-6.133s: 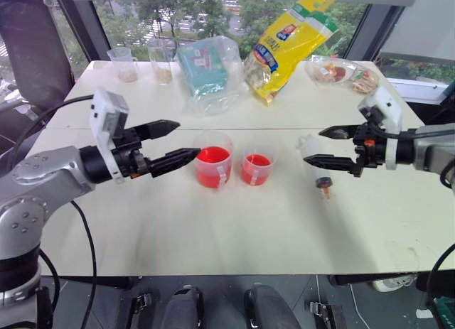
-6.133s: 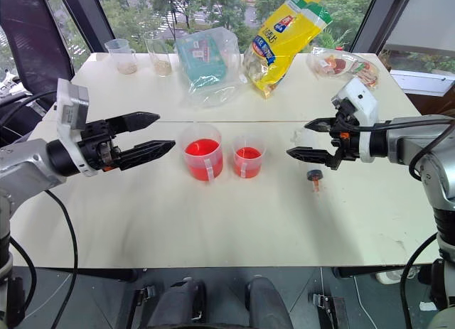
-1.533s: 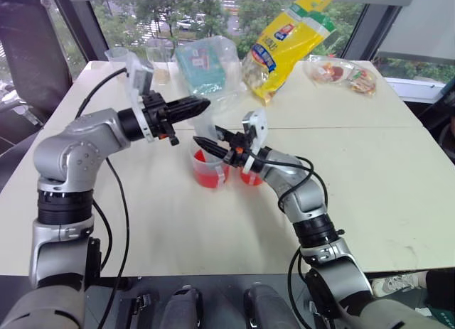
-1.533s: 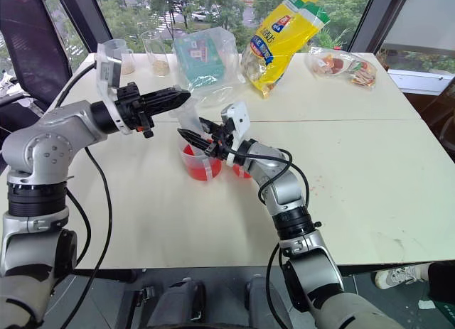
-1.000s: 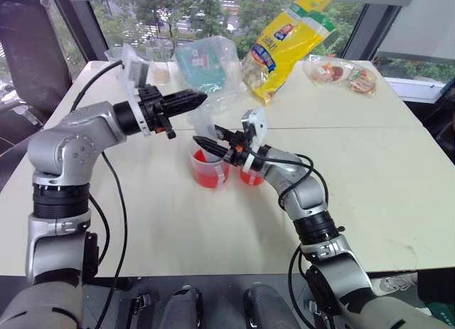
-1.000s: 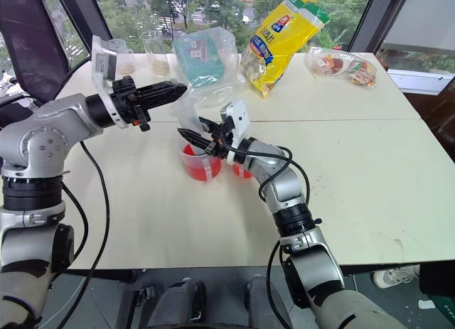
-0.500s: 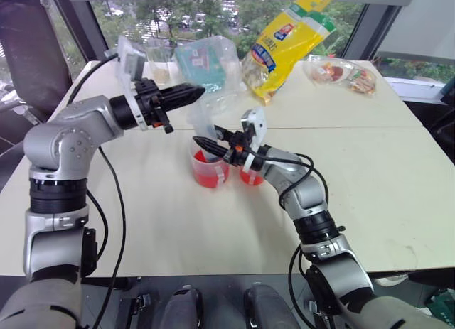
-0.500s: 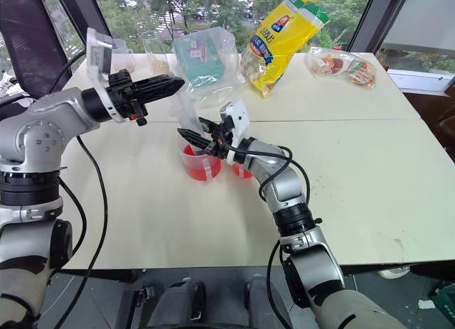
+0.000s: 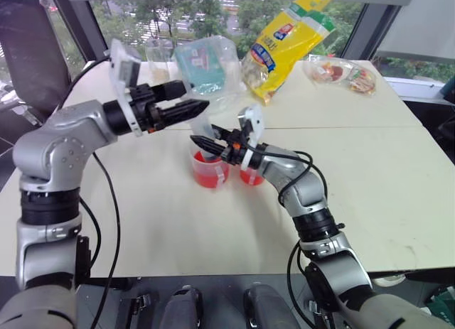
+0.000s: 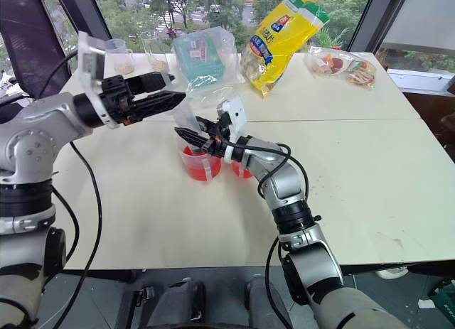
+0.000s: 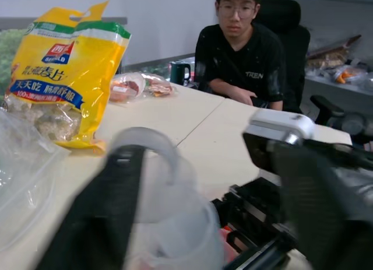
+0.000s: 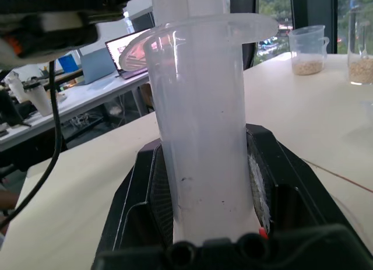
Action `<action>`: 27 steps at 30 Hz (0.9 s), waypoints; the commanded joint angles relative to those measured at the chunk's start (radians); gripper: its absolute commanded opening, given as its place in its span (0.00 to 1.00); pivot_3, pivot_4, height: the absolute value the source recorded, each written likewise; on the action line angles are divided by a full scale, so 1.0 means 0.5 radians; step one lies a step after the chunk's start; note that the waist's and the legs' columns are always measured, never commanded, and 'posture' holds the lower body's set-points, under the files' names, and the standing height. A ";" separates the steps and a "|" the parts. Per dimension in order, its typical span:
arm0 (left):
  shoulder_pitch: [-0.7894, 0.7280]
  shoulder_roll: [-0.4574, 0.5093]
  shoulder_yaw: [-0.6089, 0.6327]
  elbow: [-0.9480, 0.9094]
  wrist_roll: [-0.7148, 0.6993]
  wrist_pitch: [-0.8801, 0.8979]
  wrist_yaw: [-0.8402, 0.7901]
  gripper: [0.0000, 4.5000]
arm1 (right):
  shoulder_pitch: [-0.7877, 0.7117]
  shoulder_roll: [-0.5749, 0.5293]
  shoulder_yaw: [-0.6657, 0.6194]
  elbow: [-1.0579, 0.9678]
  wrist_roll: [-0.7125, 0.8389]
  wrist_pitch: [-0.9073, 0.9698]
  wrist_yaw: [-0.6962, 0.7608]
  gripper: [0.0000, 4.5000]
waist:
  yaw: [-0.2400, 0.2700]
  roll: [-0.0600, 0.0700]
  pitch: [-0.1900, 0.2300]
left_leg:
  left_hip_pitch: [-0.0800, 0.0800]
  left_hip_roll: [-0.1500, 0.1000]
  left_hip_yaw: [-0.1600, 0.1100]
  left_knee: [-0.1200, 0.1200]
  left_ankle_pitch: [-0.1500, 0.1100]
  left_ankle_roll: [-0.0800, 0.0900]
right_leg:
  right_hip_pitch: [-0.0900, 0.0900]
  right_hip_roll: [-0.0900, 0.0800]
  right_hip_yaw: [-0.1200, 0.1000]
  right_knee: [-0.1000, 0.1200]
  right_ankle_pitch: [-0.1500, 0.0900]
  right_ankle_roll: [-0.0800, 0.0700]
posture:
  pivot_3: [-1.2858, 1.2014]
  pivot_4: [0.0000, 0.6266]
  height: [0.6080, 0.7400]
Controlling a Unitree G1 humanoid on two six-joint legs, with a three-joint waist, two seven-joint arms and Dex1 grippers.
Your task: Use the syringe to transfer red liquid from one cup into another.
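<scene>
Your syringe (image 12: 201, 136) stands nearly upright over the larger cup (image 9: 210, 169) of red liquid (image 9: 210, 174) — its barrel pinched between the right gripper (image 9: 207, 142) fingers. The smaller cup (image 9: 250, 174) sits just beside at 3 o'clock. At 10 o'clock from the syringe, your left gripper (image 9: 186, 101) hangs with fingers spread, near the plunger top — not touching.

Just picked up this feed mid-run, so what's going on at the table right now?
The right gripper is shut on the syringe, holding it upright over the larger cup of red liquid. The left gripper is open just above the plunger top, not gripping it. The smaller cup, also holding red liquid, stands right beside the larger one. Whether the syringe has liquid in it cannot be told.
</scene>
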 commanded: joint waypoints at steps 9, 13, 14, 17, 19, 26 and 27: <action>0.219 0.209 0.275 -0.202 -0.138 0.108 0.088 0.99 | -0.255 -0.011 -0.251 -0.103 0.127 -0.052 -0.175 0.30 | 0.008 0.000 0.000 | 0.000 -0.001 -0.001 0.000 0.000 0.000 | 0.001 -0.002 -0.001 -0.001 0.000 0.000 | 0.52 0.24 1.00; 0.160 0.164 0.216 -0.173 -0.112 0.067 0.104 0.99 | -0.331 -0.099 -0.406 -0.221 0.207 -0.013 -0.291 0.30 | 0.009 0.000 0.000 | -0.001 -0.001 -0.001 0.000 0.000 0.000 | 0.001 -0.002 -0.001 -0.001 0.000 0.000 | 0.52 0.24 1.00; 0.146 0.152 0.203 -0.168 -0.109 0.062 0.105 0.99 | -0.324 -0.130 -0.427 -0.256 0.220 0.004 -0.302 0.30 | 0.011 0.000 0.000 | -0.001 -0.001 -0.001 0.000 0.000 0.000 | 0.001 -0.002 -0.002 -0.001 0.000 0.000 | 0.52 0.24 1.00; 0.118 0.131 0.170 -0.150 -0.095 0.052 0.087 0.99 | -0.257 -0.218 -0.469 -0.383 0.249 0.064 -0.342 0.30 | 0.007 0.000 0.000 | -0.001 -0.001 -0.001 -0.002 -0.001 0.001 | 0.001 -0.002 -0.002 -0.004 0.000 0.000 | 0.52 0.24 1.00; 0.103 0.125 0.150 -0.133 -0.096 0.043 0.067 0.99 | -0.187 -0.257 -0.485 -0.466 0.263 0.097 -0.369 0.30 | 0.001 0.000 0.000 | -0.001 -0.001 -0.001 -0.003 -0.001 0.001 | 0.001 -0.001 -0.001 -0.004 0.000 0.000 | 0.52 0.24 1.00; -0.101 0.037 0.050 0.031 -0.060 -0.021 0.010 0.99 | 0.149 -0.277 -0.398 -0.604 0.175 0.006 -0.414 0.30 | 0.006 0.000 0.000 | -0.001 -0.001 0.000 -0.002 0.000 0.000 | 0.000 -0.001 0.000 -0.002 0.000 0.000 | 0.52 0.24 1.00; -0.154 0.006 0.024 0.071 -0.043 -0.045 0.001 0.99 | 0.191 -0.277 -0.370 -0.598 0.142 -0.035 -0.412 0.30 | 0.009 0.000 0.000 | -0.001 -0.001 0.001 -0.002 0.000 0.000 | 0.000 -0.001 0.000 -0.002 0.000 0.000 | 0.52 0.24 1.00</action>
